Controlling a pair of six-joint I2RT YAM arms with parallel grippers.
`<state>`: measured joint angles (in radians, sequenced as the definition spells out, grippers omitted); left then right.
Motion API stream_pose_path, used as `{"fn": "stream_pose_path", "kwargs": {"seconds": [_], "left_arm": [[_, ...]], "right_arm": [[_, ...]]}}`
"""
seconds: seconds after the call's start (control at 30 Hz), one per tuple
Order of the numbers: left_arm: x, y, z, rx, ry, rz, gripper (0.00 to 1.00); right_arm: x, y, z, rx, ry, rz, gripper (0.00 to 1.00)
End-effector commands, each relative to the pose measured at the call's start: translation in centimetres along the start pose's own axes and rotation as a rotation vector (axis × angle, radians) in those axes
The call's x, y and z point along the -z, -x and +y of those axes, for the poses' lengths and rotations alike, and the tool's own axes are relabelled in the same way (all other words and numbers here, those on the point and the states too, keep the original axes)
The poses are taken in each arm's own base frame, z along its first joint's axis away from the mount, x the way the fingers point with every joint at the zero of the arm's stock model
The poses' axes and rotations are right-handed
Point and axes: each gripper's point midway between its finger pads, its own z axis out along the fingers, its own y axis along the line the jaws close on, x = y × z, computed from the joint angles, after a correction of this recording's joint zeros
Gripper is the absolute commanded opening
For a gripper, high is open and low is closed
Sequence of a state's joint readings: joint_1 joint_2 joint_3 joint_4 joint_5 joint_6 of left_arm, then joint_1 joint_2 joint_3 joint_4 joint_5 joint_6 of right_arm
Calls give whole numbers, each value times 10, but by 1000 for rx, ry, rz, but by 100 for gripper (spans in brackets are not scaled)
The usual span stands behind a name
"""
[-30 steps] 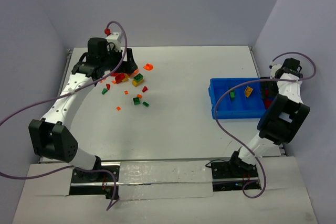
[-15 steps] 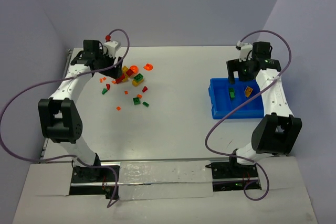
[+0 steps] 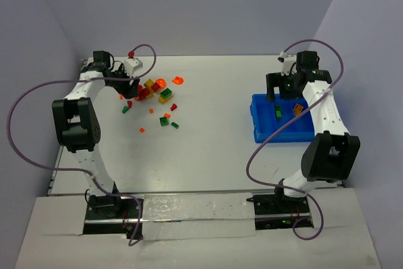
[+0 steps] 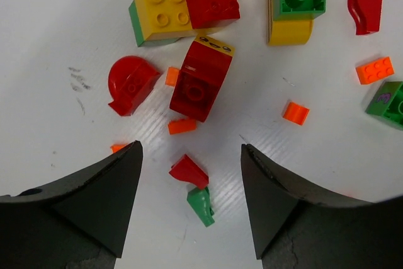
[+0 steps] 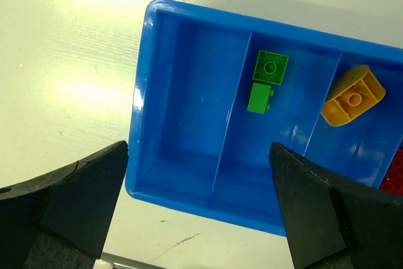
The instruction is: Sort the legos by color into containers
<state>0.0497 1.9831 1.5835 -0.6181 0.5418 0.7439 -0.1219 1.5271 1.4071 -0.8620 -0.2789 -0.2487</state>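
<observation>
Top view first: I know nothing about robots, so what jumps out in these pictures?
A bright scatter of red, yellow, green and orange lego bricks lies on the white table, towards its far left, with the left end effector poised open above it. On the right sits a blue bin, holding two green bricks in one compartment and a yellow curved brick in the next.

A scatter of small red, green, yellow and orange plastic lego bricks (image 3: 165, 95) lies on the white tabletop (image 3: 208, 137) toward ten o'clock, with a flat orange round piece (image 3: 178, 80) at its one o'clock edge. The left gripper (image 3: 129, 85) hangs over the scatter's nine o'clock side. Toward three o'clock sits the shallow bright-blue plastic bin (image 3: 299, 131), holding a green brick (image 3: 278, 113) and a yellow brick (image 3: 298, 109). The right gripper (image 3: 274, 92) hovers at its eleven o'clock corner.
</observation>
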Motion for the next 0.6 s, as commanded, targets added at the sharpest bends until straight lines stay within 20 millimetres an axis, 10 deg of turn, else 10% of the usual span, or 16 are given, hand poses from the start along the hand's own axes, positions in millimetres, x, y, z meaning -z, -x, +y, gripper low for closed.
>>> {"fn": "stream_pose_path", "kwargs": {"seconds": [0.0, 0.57], "left_arm": [[-12, 19, -5, -137, -104, -98, 73], [-54, 10, 2, -171, -113, -135, 70]], "right_arm": [[3, 6, 5, -11, 13, -7, 100], [-1, 2, 5, -27, 12, 15, 100]]}}
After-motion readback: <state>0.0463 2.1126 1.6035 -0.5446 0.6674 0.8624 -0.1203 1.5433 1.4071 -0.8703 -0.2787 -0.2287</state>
